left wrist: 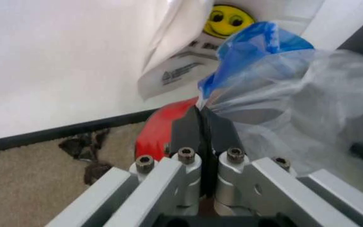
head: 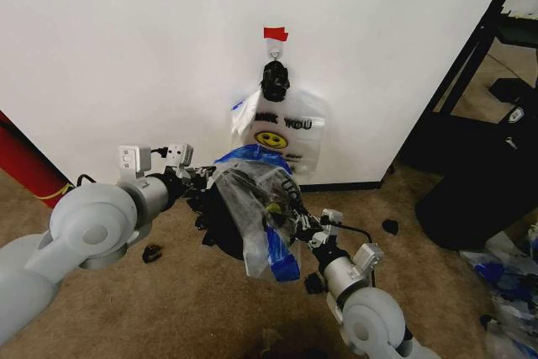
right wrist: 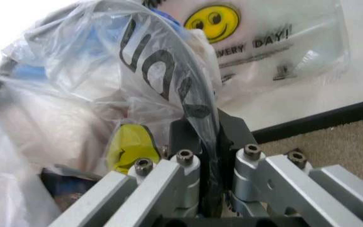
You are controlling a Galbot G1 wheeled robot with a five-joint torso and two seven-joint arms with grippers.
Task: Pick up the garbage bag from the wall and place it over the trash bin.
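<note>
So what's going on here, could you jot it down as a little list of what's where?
garbage bag: see-through with blue patches, stretched between both pincers over the trash bin
trash bin: dark, on the carpet by the wall, mostly hidden by the bag
left pincer: shut on the bag's edge
right pincer: shut on the bag's plastic
wall: white, with a smiley "THANK YOU" bag hanging from a hook under red tape

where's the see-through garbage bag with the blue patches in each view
Head view: garbage bag at centre, draped over the trash bin, between both grippers.
Left wrist view: garbage bag at right, pinched by the left gripper.
Right wrist view: garbage bag upper left, pinched by the right gripper.
Shared landmark: smiley-face bag.
</note>
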